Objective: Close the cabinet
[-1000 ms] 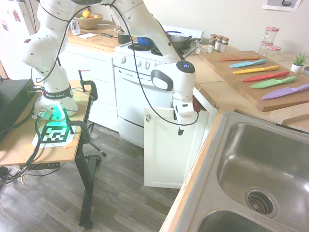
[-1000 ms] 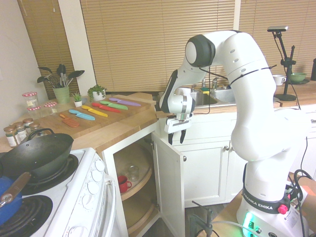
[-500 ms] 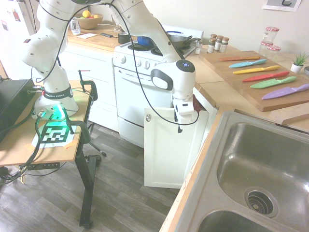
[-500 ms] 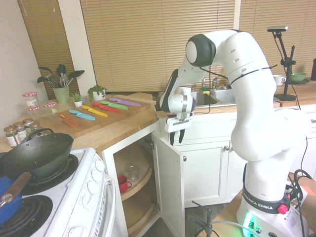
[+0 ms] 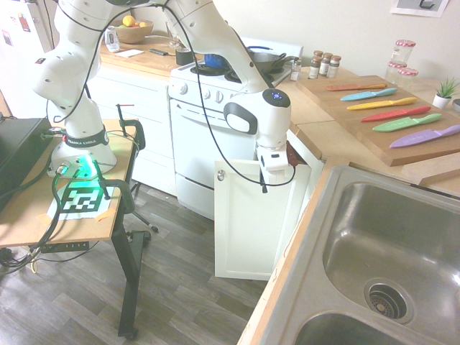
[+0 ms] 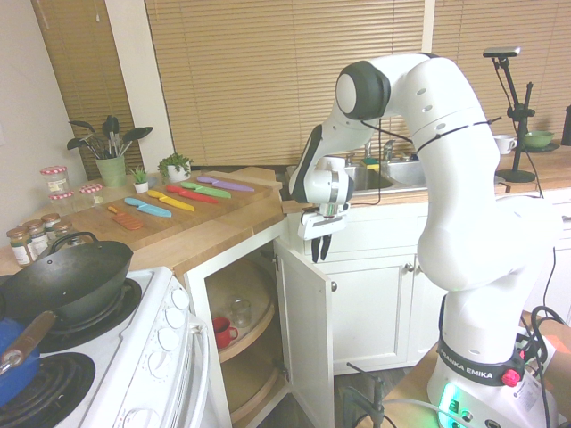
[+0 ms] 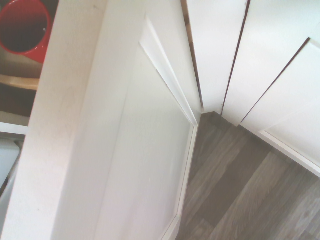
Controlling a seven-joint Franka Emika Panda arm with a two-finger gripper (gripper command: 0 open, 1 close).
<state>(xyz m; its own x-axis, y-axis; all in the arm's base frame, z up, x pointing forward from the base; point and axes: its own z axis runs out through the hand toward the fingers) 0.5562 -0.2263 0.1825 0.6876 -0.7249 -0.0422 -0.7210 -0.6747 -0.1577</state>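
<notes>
The white base cabinet sits in the corner between the stove and the sink counter, beneath the front edge of the wooden countertop. Its recessed-panel door stands open, swung out over the floor, with a small round silver knob near the upper corner of its free edge. Through the opening, rounded wooden shelves show; a red mug and clear glassware stand on the upper one, the mug nearer its front edge.

The gripper points down beside the upper part of the door, near its top edge. Its dark fingers are drawn close together, with a narrow gap between them. The views do not show clearly whether they touch the door. In the wrist view, the door's top edge and panel lie close to the camera, with the floor and other white cabinet fronts beyond.

On the countertop, a wooden board holds a row of colored knives, running from the board's stove-side edge toward its sink-side edge. On the stove, a dark pan sits beside a blue pot.
</notes>
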